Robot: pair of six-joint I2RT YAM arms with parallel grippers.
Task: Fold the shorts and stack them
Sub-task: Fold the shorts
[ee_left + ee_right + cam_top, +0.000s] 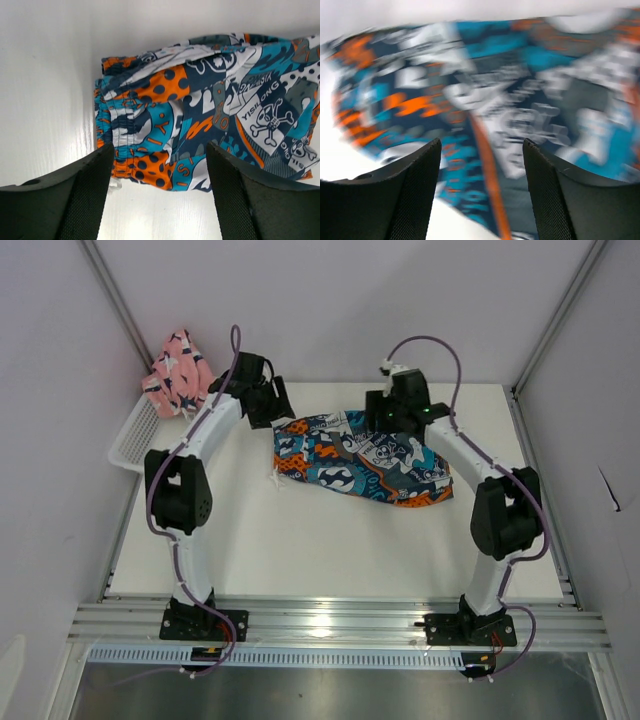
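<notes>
While both arms reach over the far half of the table (300, 550), I see the printed shorts (360, 468) lying flat near its middle, with the gathered waistband at their left end. A band of bare white tabletop runs between them and the arm bases. The side walls (50, 440) stand close along the table's left and right edges, so lateral room is tight. My left gripper (160, 150) hangs over the waistband corner with its fingers spread and nothing between them. My right gripper (481, 145) is likewise released, with the fabric below it blurred in the wrist view. At the far-left edge, against the wall, sits the white mesh basket (138, 435). The pink shorts (180, 370) are bunched over its far end, though I cannot tell how deep they sit inside.
</notes>
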